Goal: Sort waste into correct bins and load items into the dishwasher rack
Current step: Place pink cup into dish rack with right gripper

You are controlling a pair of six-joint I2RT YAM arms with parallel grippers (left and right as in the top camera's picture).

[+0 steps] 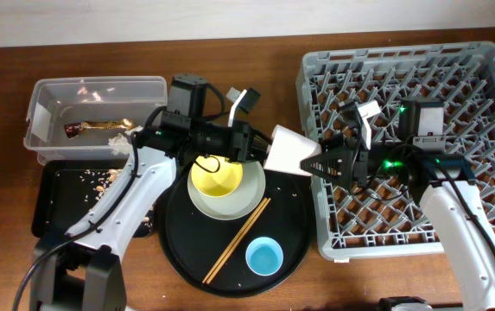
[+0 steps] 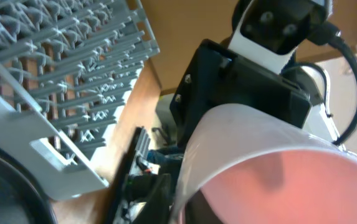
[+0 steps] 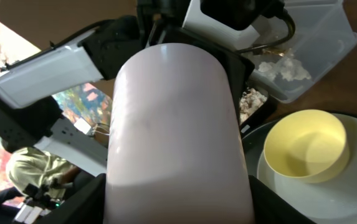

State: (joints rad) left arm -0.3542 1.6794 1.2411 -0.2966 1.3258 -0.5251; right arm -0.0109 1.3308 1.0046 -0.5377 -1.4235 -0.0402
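The pink cup (image 1: 292,151) hangs sideways in the air between both arms, over the gap between the round black tray and the dishwasher rack (image 1: 454,78). My left gripper (image 1: 256,145) pinches its rim; the left wrist view shows the pink inside (image 2: 290,180) and my fingers (image 2: 184,205) at the wall. My right gripper (image 1: 323,162) is closing round the cup's body (image 3: 172,124), a finger on each side (image 3: 178,214). The yellow bowl (image 1: 215,177) sits on the grey-green plate (image 1: 251,200). The chopsticks (image 1: 237,242) and the blue cup (image 1: 264,256) lie on the round tray.
The round black tray (image 1: 292,233) sits at front centre. The clear tub (image 1: 57,95) at the far left holds a brown-and-gold wrapper (image 1: 100,127) and tissue (image 1: 124,138). The shallow black tray (image 1: 53,199) holds tan scraps (image 1: 104,181). The rack (image 2: 72,62) fills the right.
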